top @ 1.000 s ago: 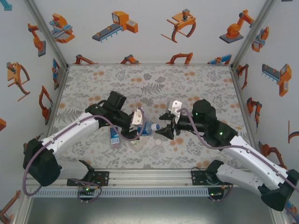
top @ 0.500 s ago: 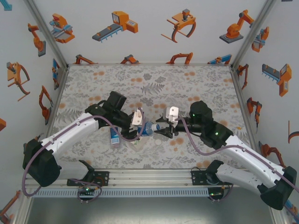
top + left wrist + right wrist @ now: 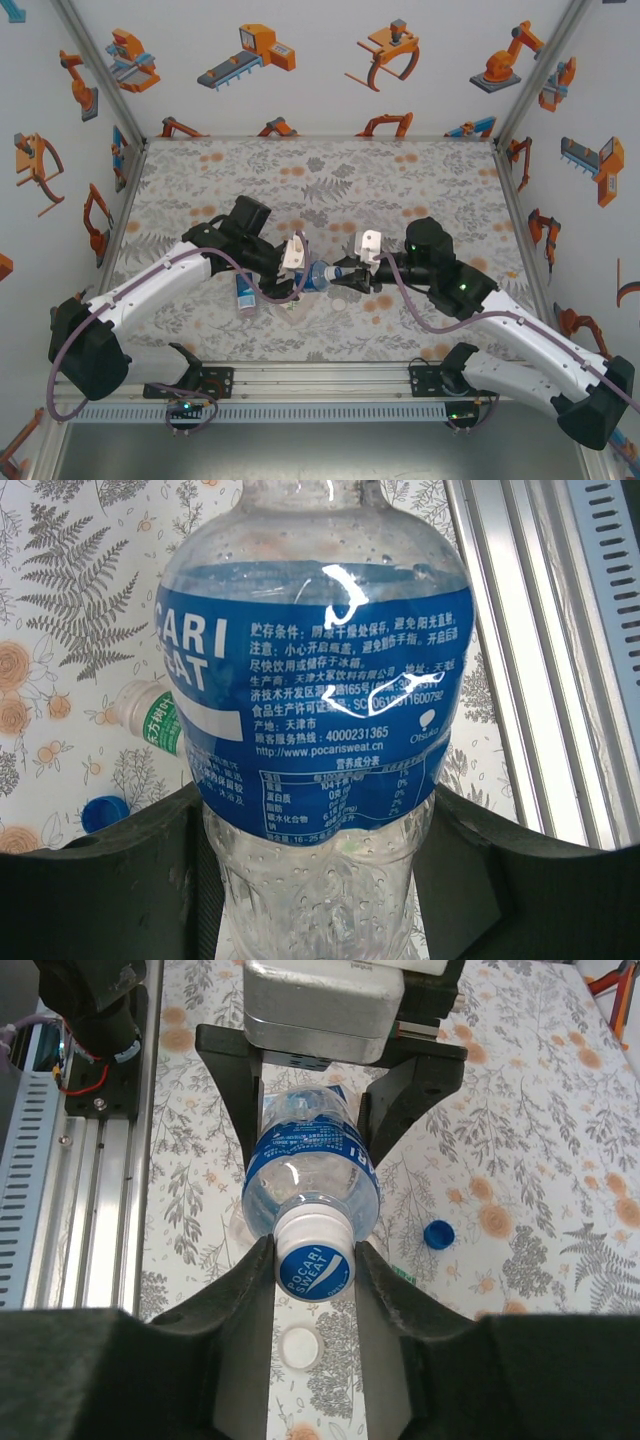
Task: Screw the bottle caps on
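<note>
Hanging over the middle of the patterned table (image 3: 400, 180), a blue-labelled bottle (image 3: 310, 1160) is held at a tilt between both grippers. The left gripper (image 3: 306, 270) is clamped on its body; the right gripper (image 3: 345, 277) is clamped on its fitted cap (image 3: 315, 1265). A loose white cap (image 3: 300, 1345) and a blue cap (image 3: 437, 1233) lie on the table nearby.

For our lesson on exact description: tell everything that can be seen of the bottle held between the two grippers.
The bottle is small, of clear plastic, with a blue Pocari Sweat label and droplets inside its wall. It hangs at a steep tilt above the table, neck toward the right arm. The left gripper clamps its body between its jaws. The right gripper has its jaws shut on the cap, white-sided with a blue top, which sits on the neck.
</note>
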